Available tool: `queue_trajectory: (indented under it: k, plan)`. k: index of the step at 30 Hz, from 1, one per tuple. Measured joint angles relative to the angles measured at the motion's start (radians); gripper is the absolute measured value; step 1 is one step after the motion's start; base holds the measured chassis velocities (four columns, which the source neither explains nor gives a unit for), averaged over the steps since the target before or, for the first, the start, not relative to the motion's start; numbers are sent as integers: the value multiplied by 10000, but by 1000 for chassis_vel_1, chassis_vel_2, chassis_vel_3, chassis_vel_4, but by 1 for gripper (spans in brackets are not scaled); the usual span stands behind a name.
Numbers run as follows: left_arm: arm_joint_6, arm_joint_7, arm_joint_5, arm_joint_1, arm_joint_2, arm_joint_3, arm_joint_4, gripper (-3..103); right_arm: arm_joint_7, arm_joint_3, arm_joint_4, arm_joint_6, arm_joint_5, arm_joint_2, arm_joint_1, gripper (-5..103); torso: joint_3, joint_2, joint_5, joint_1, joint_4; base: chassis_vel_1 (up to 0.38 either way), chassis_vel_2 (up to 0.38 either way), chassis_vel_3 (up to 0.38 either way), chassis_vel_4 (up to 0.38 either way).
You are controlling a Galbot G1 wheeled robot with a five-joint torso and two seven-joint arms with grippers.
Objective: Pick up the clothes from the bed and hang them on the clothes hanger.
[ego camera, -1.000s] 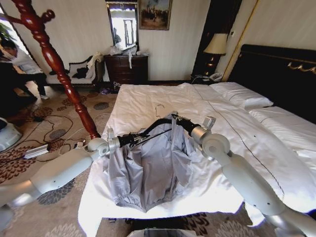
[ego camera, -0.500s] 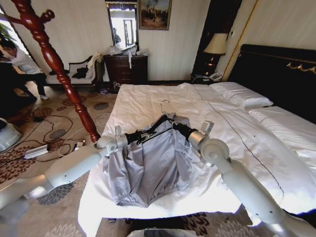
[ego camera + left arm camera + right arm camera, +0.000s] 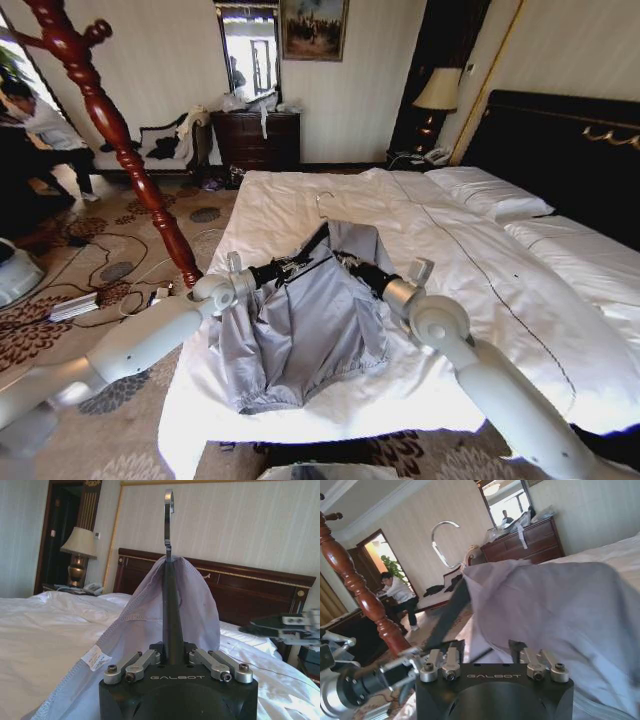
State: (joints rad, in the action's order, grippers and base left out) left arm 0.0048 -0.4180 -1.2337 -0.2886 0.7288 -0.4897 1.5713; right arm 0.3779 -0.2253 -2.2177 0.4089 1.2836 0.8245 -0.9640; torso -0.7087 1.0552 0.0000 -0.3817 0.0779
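Nearest edge: gathered hem of jacket (image 3: 300, 330) lying on the foot of the bed (image 3: 480, 260), riding a bit higher than a second ago. Body of the garment draped down from the hanger, lower part resting on the duvet.

Next back: left gripper (image 3: 280, 268) clenched on the left shoulder end of the hanger (image 3: 305, 250); confirmed in the left wrist view, black bar pinched between the fingertips (image 3: 161, 655), collar with white label slung over it. Right gripper (image 3: 352, 265) pushed in under the cloth at the opposite shoulder, drawn back toward the robot over the last second. Now opening, fabric lying across it in the right wrist view.

Further: hanger tipped up more steeply than before, wire hook (image 3: 320, 200) lifted and shifted slightly left, clear of the duvet. Collar pulled further over the far shoulder, covering more of the bar.

Reading: jacket mostly seated on the hanger, dressing step near done. Hanging not yet done.

Far left: red-brown coat stand (image 3: 120, 140), well apart from the hook.
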Motion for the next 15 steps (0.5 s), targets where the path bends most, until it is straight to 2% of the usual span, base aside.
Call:
queue_trajectory:
  k: [3, 4, 6, 7, 8, 9, 10, 11, 12, 13, 15]
  plan:
    - [-30, -3, -12, 16, -30, 21, 3, 18, -85, -524, -142, 2, -186, -194, -423, 56, 0, 0, 0, 0, 3, 0, 0, 0, 0]
    - [-32, -6, -17, 21, -55, 22, 17, 18, -99, -733, -139, -1, -378, -264, -567, 61, 0, 0, 0, 0, 4, 0, 0, 0, 0]
    - [-35, -32, -18, 24, -186, 17, 192, 18, -309, -1191, 240, -148, -1953, -501, -844, 73, 0, 0, 0, 1, 2, 0, 0, 0, 0]
    - [-35, -32, -18, 24, -186, 17, 192, 18, -309, -1191, 240, -148, -1953, -501, -844, 73, 0, 0, 0, 1, 2, 0, 0, 0, 0]
    - [-36, -60, -20, 24, -269, 0, 327, 18, -540, -1333, 590, -315, -3092, -639, -939, 73, 0, 0, 1, 0, -2, 0, 0, 0, 0]
    - [-35, -115, -21, 23, -398, -30, 533, 18, -944, -1533, 1230, -627, -5024, -875, -1073, 84, -1, 0, 2, 0, -2, 0, 0, 0, 0]
    - [-25, -148, -25, 22, -476, -45, 667, 18, -1127, -1632, 1583, -837, -6143, -1003, -1150, 84, -2, 0, 3, 0, 1, 0, 0, 0, 0]
    - [-25, -148, -25, 22, -476, -45, 667, 18, -1127, -1632, 1583, -837, -6143, -1003, -1150, 84, -2, 0, 3, 0, 1, 0, 0, 0, 0]
    - [-23, -157, -27, 21, -499, -50, 709, 18, -1188, -1667, 1699, -919, -6516, -1044, -1178, 89, -2, -1, 3, 0, 2, 0, 0, 0, 0]
    - [-9, -230, -28, 12, -658, -72, 967, 18, -1407, -1786, 2015, -1189, -7641, -1238, -1346, 94, -2, 0, 5, -1, 4, 0, 0, 0, 0]
    - [14, -267, -41, -18, -785, -70, 1181, 18, -1585, -1819, 2085, -1399, -8332, -1399, -1484, 99, -1, 0, 3, 0, 2, 0, 0, 0, 0]
